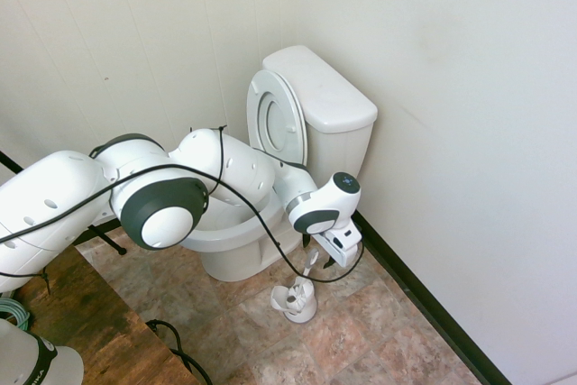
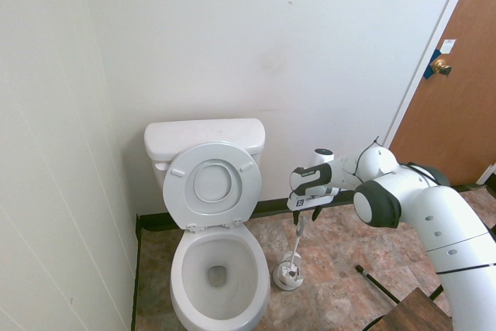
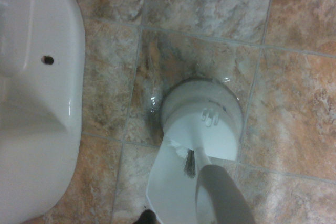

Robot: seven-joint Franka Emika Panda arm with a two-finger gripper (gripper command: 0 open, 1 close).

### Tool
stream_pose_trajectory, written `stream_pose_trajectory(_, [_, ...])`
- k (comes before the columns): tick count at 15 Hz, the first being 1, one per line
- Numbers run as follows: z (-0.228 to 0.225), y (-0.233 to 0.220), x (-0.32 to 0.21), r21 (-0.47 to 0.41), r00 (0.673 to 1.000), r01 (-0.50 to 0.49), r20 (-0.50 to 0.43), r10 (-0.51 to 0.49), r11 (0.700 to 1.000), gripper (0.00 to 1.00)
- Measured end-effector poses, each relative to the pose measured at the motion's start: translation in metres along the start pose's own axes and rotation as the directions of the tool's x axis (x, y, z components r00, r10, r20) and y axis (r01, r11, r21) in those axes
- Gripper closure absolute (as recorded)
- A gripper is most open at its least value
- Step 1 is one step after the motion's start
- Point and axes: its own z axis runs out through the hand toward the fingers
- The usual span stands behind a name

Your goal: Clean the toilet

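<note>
Progress: early. The toilet (image 2: 209, 246) stands against the back wall, near the left corner in the second exterior view, with lid and ring seat (image 2: 213, 186) already raised against the tank (image 2: 203, 137). The bowl (image 2: 219, 267) is exposed, and no scrubbing shows. The toilet brush (image 2: 297, 239) sits upright in its holder (image 2: 287, 275) on the floor just beside the bowl. All of the cleaning proper appears left to do: grasp the handle, lift the brush out, work the bowl, return the brush.

Materials, left to right in the second exterior view:
- Side wall: pale panelling with vertical grooves.
- Toilet: glossy white ceramic; boxy tank with a flat lid, oval seat, rounded bowl. In the wrist view the base shows a small dark bolt hole (image 3: 48, 60).
- Floor (image 2: 341, 284): mottled brown-orange stone-look tiles with thin grey grout lines.
- Brush holder: small, white, round-footed plastic with a scooped wall. Dark bristles (image 3: 189, 162) show inside. A slim pale handle rises from it.
- Gripper (image 2: 305, 214): it points down directly over the handle top, fingers spread wide and holding nothing. Whether they touch the handle cannot be told.
- Door (image 2: 449, 106): brown wood with a brass knob.
</note>
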Motion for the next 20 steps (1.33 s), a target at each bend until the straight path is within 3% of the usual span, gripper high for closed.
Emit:
stream_pose_trajectory(1, [0.003, -0.002, 0.001, -0.001, 1.000, 0.002, 0.003, -0.002, 1.000, 0.00])
stream_pose_trajectory(2, [0.004, -0.003, 0.002, -0.001, 1.000, 0.004, 0.005, -0.004, 1.000, 1.00])
stream_pose_trajectory(20, [0.016, -0.004, 0.002, -0.001, 1.000, 0.005, 0.028, -0.005, 1.000, 1.00])
